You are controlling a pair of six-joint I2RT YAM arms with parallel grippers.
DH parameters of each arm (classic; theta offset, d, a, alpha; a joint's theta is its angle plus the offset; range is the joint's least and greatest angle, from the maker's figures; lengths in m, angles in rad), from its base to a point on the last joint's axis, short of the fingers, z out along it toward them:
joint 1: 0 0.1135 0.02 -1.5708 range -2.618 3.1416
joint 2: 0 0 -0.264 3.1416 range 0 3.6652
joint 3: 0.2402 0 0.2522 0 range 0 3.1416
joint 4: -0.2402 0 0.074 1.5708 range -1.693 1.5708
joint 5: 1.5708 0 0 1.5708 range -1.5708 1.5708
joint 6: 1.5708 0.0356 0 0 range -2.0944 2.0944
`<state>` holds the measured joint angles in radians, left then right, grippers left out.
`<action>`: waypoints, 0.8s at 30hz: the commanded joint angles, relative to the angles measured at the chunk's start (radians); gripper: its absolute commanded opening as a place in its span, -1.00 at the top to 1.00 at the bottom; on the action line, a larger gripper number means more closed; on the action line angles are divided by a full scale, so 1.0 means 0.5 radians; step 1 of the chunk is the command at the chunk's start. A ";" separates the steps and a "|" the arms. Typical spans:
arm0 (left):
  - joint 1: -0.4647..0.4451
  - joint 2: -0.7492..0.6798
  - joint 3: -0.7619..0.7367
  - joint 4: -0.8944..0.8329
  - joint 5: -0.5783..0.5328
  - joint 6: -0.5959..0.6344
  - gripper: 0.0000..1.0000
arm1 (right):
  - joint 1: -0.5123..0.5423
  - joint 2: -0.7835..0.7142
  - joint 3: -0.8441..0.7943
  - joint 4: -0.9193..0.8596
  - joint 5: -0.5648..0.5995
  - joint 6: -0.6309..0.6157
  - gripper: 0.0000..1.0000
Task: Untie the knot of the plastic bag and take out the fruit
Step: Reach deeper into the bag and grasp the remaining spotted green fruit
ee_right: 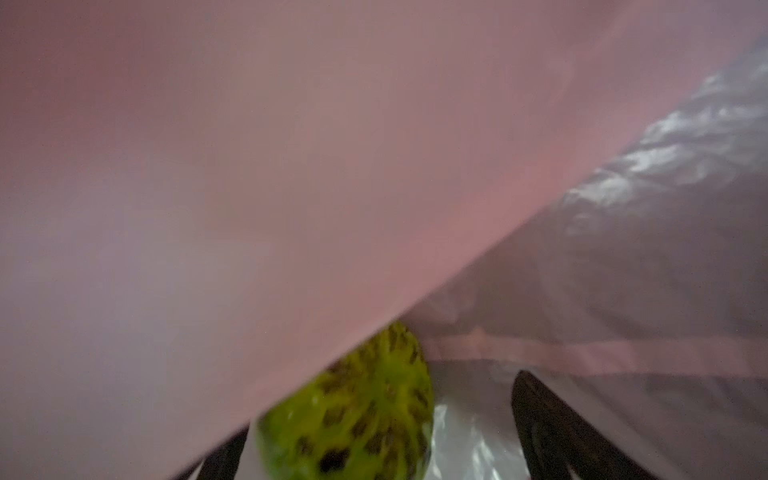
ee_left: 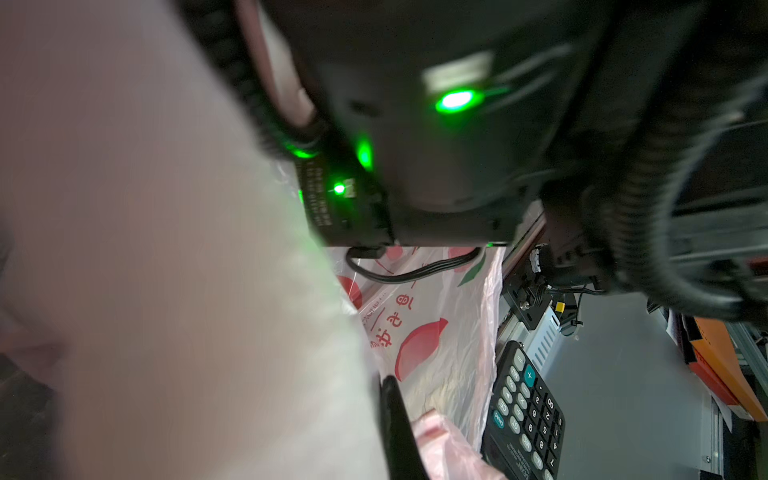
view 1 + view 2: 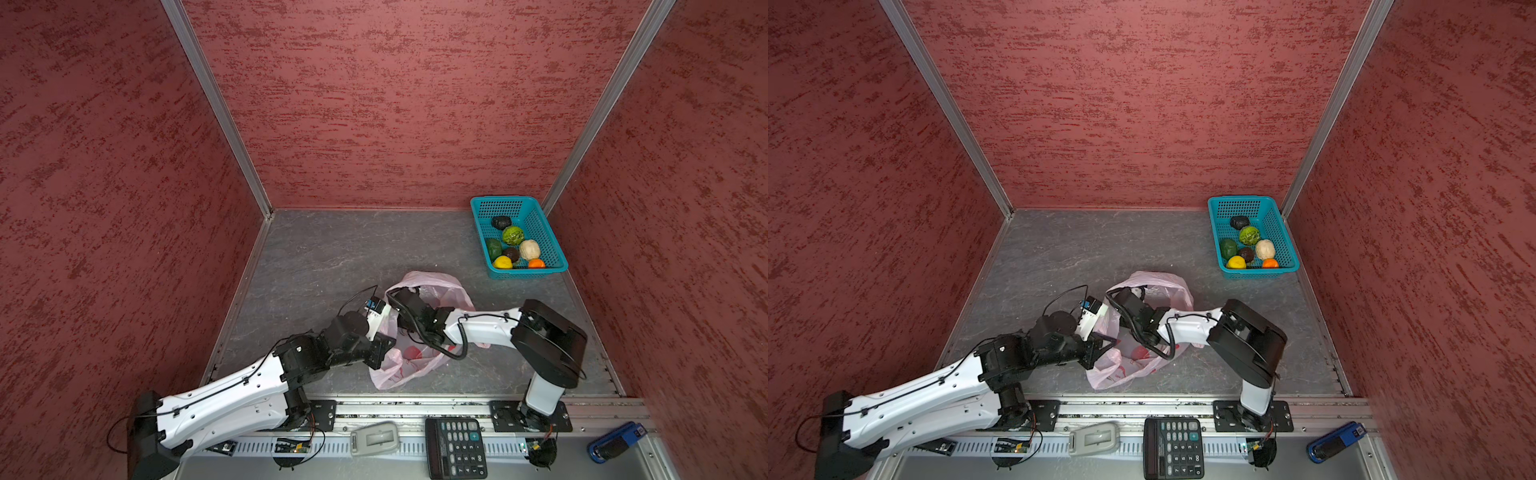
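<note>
In both top views the left arm (image 3: 232, 390) comes in from the front-left corner & ends at the bag's left edge. The left gripper (image 2: 384, 384) is closed. Its wrist view shows 1 dark finger (image 2: 397, 419) tight against pale pink film, so it looks pinched on the bag's rim; the 2nd finger is hidden behind the film.

The bag (image 3: 415, 365) lies crumpled on the grey table (image 3: 332, 257), front-middle, btwn the 2 arms. Its red print faces up, and its mouth is open w/ the rim looped round the end of the right arm (image 3: 486, 328), which reaches in from the right.

The right gripper (image 1: 376, 419) is inside the bag, jaws wide apart, gripping nothing. A bumpy green fruit (image 1: 353, 436) sits btwn the fingers, close to one & w/ a clear gap to the other finger (image 1: 552, 428). Can't tell if the near finger touches it, as pink film covers most of that view.

In the back-right corner, well apart from the bag, stands a teal basket (image 3: 528, 271) holding 7 pcs:
- a black piece (image 3: 500, 222)
- a bumpy green piece (image 3: 513, 235)
- a dark green piece (image 3: 493, 248)
- a brown piece (image 3: 511, 254)
- a cream piece (image 3: 530, 249)
- a yellow piece (image 3: 503, 262)
- an orange piece (image 3: 536, 263)

On the front ledge, left to right, are a grey device (image 3: 374, 438), a calculator (image 3: 457, 446) & a blue object (image 3: 615, 442)
</note>
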<state>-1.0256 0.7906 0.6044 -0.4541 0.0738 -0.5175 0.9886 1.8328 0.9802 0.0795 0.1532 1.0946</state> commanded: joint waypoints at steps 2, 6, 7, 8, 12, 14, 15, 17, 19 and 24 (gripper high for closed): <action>0.019 -0.085 -0.071 -0.044 0.067 0.010 1.00 | -0.009 0.124 0.119 -0.228 0.052 0.070 -0.96; 0.018 -0.183 -0.104 -0.115 0.052 -0.011 1.00 | -0.026 0.078 0.154 -0.365 0.170 0.053 -0.96; 0.020 -0.204 -0.107 -0.137 0.042 -0.014 1.00 | -0.029 0.063 0.146 -0.375 0.188 0.053 -0.96; 0.020 -0.219 -0.110 -0.154 0.032 -0.015 1.00 | -0.032 0.048 0.140 -0.379 0.194 0.054 -0.95; 0.023 -0.247 -0.116 -0.203 -0.017 -0.015 1.00 | -0.032 0.001 0.114 -0.396 0.176 0.056 -0.91; 0.028 -0.236 -0.116 -0.210 -0.031 -0.012 1.00 | -0.032 -0.036 0.091 -0.424 0.178 0.066 -0.89; 0.032 -0.232 -0.114 -0.211 -0.041 -0.011 1.00 | -0.035 -0.061 0.078 -0.435 0.183 0.073 -0.88; 0.037 -0.223 -0.117 -0.212 -0.052 -0.011 1.00 | -0.037 -0.113 0.051 -0.440 0.167 0.075 -0.88; 0.047 -0.213 -0.128 -0.210 -0.058 -0.011 1.00 | -0.041 -0.154 0.041 -0.431 0.109 0.053 -0.88; 0.091 -0.211 -0.167 -0.180 -0.035 -0.009 1.00 | -0.038 -0.188 0.062 -0.409 -0.081 -0.008 -0.93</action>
<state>-0.9955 0.6868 0.5411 -0.5457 0.0616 -0.5259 0.9722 1.7649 1.0065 -0.1135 0.1711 1.0878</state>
